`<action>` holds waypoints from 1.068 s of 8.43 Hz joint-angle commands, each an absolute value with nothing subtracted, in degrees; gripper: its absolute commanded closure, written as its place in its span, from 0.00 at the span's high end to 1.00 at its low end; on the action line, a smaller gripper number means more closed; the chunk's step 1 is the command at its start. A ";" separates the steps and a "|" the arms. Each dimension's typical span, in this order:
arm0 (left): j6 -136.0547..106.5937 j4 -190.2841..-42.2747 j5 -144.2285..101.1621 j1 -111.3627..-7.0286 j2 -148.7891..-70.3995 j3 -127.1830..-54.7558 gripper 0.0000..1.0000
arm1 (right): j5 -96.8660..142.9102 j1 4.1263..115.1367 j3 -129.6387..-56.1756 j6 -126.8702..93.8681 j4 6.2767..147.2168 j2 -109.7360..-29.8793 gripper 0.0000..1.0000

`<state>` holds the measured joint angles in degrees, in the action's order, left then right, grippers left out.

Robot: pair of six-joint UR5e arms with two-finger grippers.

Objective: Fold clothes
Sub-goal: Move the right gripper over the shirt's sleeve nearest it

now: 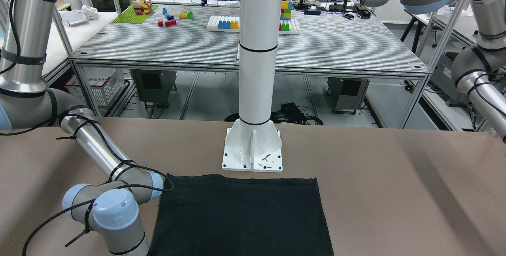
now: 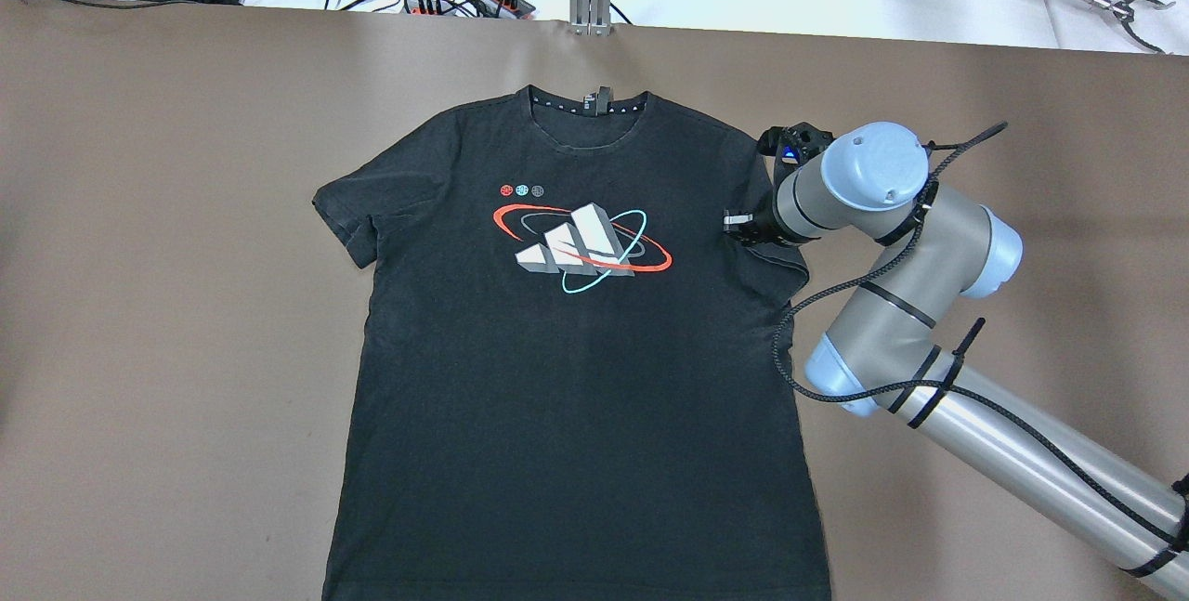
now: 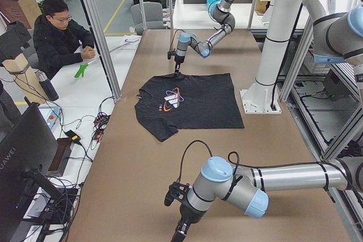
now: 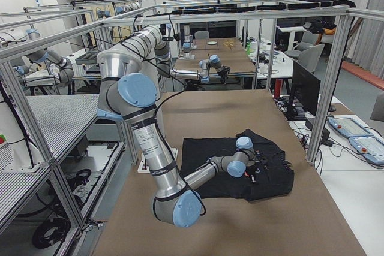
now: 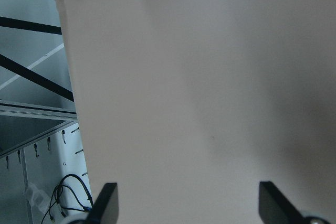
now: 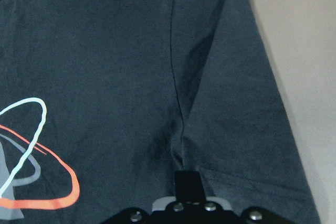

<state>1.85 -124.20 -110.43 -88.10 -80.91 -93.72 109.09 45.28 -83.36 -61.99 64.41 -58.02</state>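
Here, a black short-sleeved fabric T-shirt (image 2: 576,378) with a red, cyan and white-grey graphic on its chest lies spread flat and face up on the brown matte bench (image 2: 167,304). In the overhead view its collar points away from the robot and only the sleeve on the robot's left is spread out to the side. Its bottom hem runs off the near edge of that view. From across the bench, that straight hem sits just in front of the white metal pillar base (image 1: 253,149), and the garment is wider than the base.

The right gripper (image 2: 743,228) is a little above the T-shirt at the sleeve on the robot's right, close to where the sleeve seam meets the body. In the right wrist view the black fingers appear together at the bottom centre, and creases in the fabric run in to that spot. The gripper looks closed on a pinch of cloth at the seam. The rest of that sleeve is pulled up and inward with it.

The left gripper (image 5: 189,203) hangs over bare bench, well apart from the T-shirt, at the end of the bench on the robot's left. Its two black fingertips (image 5: 107,203) stand wide apart with nothing between them.
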 commanded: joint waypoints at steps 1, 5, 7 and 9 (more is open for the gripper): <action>1.85 -124.19 -110.30 -88.07 -81.47 -93.69 0.94 | 104.78 44.82 -75.36 -63.01 65.30 -50.75 0.00; 1.85 -124.19 -110.30 -88.15 -81.39 -93.60 0.94 | 103.45 44.30 -72.16 -63.37 65.21 -47.64 0.00; 1.76 -124.19 -110.39 -88.15 -81.39 -93.60 0.94 | 103.36 42.98 -72.51 -65.81 64.95 -47.64 0.00; 1.76 -124.19 -110.48 -88.07 -81.39 -93.69 0.94 | 103.53 42.36 -72.86 -66.54 64.86 -47.72 0.09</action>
<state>1.77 -124.19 -110.38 -88.14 -81.39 -93.63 103.42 42.91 -72.58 -65.73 64.95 -47.69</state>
